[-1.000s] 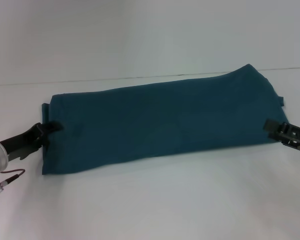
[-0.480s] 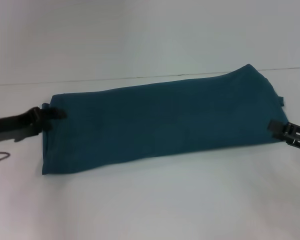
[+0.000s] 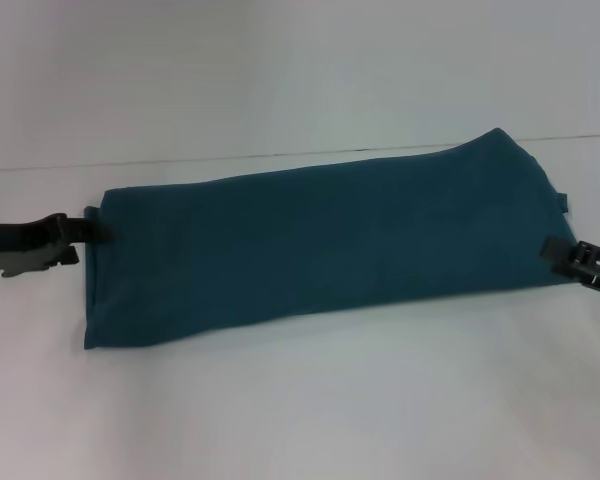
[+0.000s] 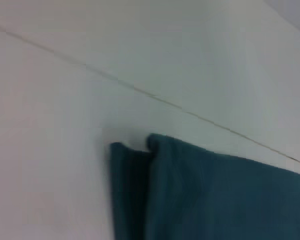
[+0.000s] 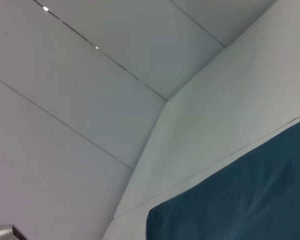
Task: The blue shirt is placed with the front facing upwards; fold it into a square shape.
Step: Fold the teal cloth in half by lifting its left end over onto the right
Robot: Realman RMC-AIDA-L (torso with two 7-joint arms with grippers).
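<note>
blue shirt (image 3: 320, 240) folded into a long band across the white surface (image 3: 310, 410) | left end effector (image 3: 85, 230) low at its left end, right end effector (image 3: 560, 250) at its right end | grip of both: cannot tell

The whole blue shirt (image 3: 320, 240) on the white table (image 3: 300, 400) is taken in from above and in front by the head view, while only its ends are caught, close and low, by both wrist views, the right tilted upward.
</note>
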